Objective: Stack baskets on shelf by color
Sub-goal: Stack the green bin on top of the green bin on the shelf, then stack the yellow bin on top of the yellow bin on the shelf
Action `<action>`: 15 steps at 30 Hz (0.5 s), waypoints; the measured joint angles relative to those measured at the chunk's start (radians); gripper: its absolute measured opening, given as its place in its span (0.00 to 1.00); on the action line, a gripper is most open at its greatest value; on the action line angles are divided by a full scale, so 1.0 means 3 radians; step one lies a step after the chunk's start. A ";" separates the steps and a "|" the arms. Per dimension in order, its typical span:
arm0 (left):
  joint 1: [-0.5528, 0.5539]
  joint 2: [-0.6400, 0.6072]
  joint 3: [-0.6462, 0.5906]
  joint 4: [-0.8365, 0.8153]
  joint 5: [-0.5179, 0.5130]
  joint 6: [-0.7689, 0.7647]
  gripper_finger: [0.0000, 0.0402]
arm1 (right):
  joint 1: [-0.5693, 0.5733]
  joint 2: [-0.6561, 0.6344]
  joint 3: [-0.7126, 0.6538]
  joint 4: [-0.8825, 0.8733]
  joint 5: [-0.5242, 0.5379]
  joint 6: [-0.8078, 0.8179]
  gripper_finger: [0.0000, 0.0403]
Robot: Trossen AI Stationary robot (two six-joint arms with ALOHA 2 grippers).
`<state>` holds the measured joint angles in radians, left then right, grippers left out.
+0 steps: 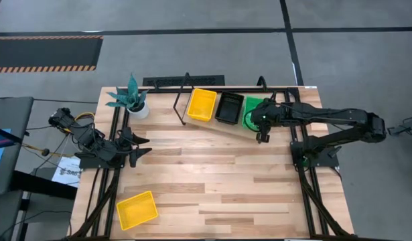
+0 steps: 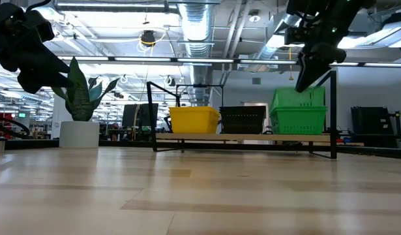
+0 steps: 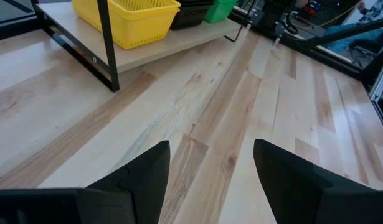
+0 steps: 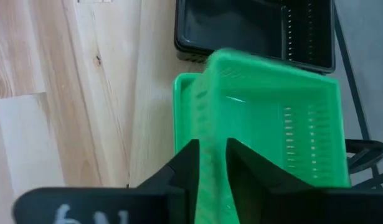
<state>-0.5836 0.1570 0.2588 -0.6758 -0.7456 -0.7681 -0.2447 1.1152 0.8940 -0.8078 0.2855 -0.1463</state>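
We log, left to right: left gripper [image 1: 144, 146], fingers spread, empty, over the counter [image 1: 212, 181]. Only the high view shows the loose yellow basket [image 1: 136, 209]. Shelf [image 2: 252, 138]: yellow basket [image 2: 194, 119], black basket [image 2: 243, 120], green mesh stack [image 2: 298, 111]. Right gripper [image 4: 210, 163], fingers narrowly parted astride the top green basket's [image 4: 272, 118] rim.

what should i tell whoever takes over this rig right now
Right gripper: over the shelf's right end, fingers either side of the top green basket's wall, which sits tilted on the green stack; grip unclear.
Left gripper: open, empty, waiting at the table's left side.
Done: yellow stack and black stack on the shelf.
Left: one yellow basket at the table's front left needs shelving.
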 joint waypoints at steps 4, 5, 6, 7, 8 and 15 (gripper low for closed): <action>0.0000 0.0000 0.0000 0.0000 0.0000 0.0000 0.55 | 0.0001 0.0000 0.0000 0.0000 0.0023 0.0037 0.31; 0.0000 -0.0001 0.0000 0.0000 0.0000 0.0000 0.55 | 0.0000 0.0000 0.0000 0.0000 0.0034 0.0051 0.33; 0.0000 0.0000 0.0000 0.0000 0.0000 0.0000 0.55 | 0.0000 0.0000 0.0001 -0.0001 0.0051 0.0061 0.35; -0.0001 0.0000 0.0000 0.0001 0.0000 0.0000 0.55 | 0.0000 0.0000 0.0000 0.0002 0.0071 0.0087 0.37; -0.0001 0.0000 0.0000 0.0000 0.0001 0.0000 0.55 | 0.0000 0.0000 0.0001 0.0007 0.0080 0.0125 0.39; 0.0000 -0.0001 -0.0003 0.0118 0.0259 -0.0097 0.55 | 0.0092 -0.0015 0.0054 0.0325 -0.0036 0.0396 0.46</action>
<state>-0.5835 0.1566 0.2581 -0.6405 -0.6678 -0.7972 -0.2170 1.1107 0.9102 -0.7101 0.2747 -0.0274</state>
